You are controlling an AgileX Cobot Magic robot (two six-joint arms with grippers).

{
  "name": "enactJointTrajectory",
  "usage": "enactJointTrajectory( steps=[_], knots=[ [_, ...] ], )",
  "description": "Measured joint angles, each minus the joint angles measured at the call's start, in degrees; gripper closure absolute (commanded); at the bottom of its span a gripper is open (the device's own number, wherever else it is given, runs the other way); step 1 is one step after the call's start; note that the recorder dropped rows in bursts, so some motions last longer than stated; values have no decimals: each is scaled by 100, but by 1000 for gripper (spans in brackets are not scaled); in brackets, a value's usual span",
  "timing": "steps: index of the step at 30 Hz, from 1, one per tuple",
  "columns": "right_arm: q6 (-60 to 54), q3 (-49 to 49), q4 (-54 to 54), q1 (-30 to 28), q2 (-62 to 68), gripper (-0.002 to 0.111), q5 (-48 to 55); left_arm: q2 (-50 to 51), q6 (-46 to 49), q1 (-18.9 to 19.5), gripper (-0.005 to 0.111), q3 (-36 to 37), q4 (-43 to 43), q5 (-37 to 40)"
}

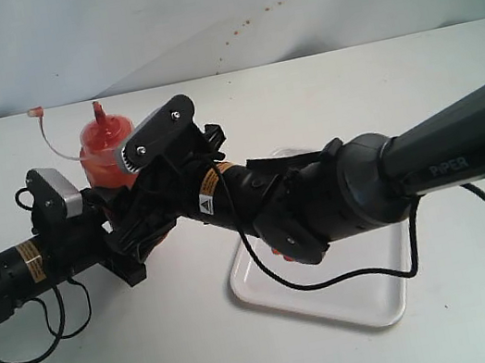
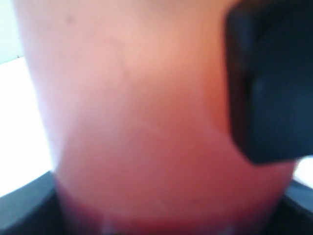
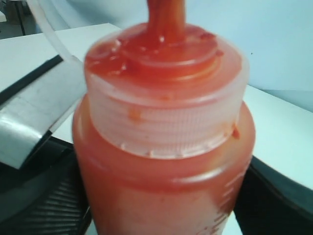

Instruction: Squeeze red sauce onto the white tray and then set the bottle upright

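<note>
Exterior view — bottle [image 1: 108,151] upright at ten o'clock of the white tray [image 1: 340,305], right hand [image 3: 161,210] clamped on its body, left hand [image 2: 171,220] closure I cannot tell — wall likely soft, smeared slick; grip mid-body, gently.

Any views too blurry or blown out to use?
Exterior view: sharp, evenly lit, bottle and white tray crisp. Left wrist view: bottle wall fills the frame, fully defocused, background blown white. Right wrist view: bottle close and soft, glints on the red sauce.
</note>
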Motion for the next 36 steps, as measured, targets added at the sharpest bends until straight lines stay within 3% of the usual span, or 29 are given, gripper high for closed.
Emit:
enactJointTrajectory(
  steps=[7, 36],
  knots=[
    [11, 0, 139, 0, 354, 108, -443, 127, 0, 0, 106, 0, -67, 284],
    [53, -12, 174, 0, 424, 108, -243, 533, 43, -20, 106, -9, -305, 5]
  ],
)
